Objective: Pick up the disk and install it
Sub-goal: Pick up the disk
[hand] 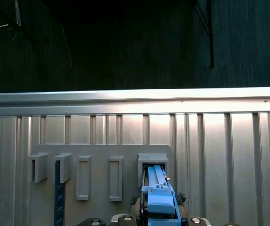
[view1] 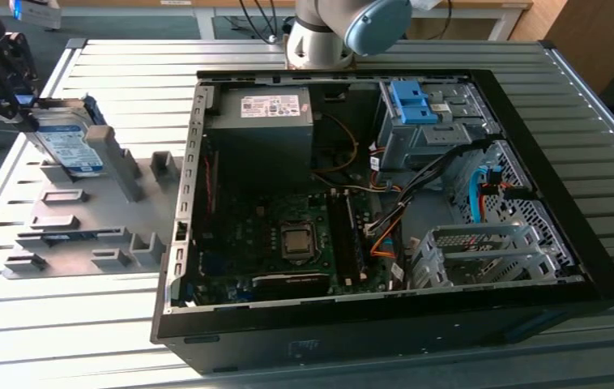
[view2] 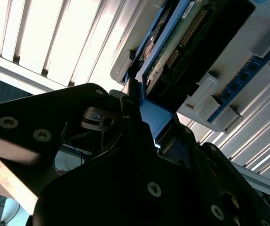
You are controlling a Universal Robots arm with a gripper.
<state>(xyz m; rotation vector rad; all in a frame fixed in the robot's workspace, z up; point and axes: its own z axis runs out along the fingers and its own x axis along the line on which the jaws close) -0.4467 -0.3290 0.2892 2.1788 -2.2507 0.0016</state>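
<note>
Disk (view1: 70, 147): flat silver metal slab with a white-and-blue label and a bright blue plastic bracket round its edge. It stands on edge in a slot of the grey plastic fixture plate (view1: 70, 223), at the exterior view's left, beside the open black computer case (view1: 610, 275) and outside it.

Gripper (view2: 154, 123): matte black bolted plates, fingers clamped on the bracket's end, one on each side.

Table (view1: 91, 324): ribbed aluminium with strong glare. The plate carries upright grey posts and rectangular holders.

Inside the case: grey box with white sticker (view1: 269, 121), bare blue bracket (view1: 413, 101), dark motherboard (view1: 285, 235), perforated silver cage (view1: 480, 253). Loose cables run between them. The case's near wall stands between the fixture plate and the bays.

The second wrist view gives the disk's underside: green circuit board (view2: 170, 52) with connector pins. The first wrist view sights along the bracket's edge into its slot.
</note>
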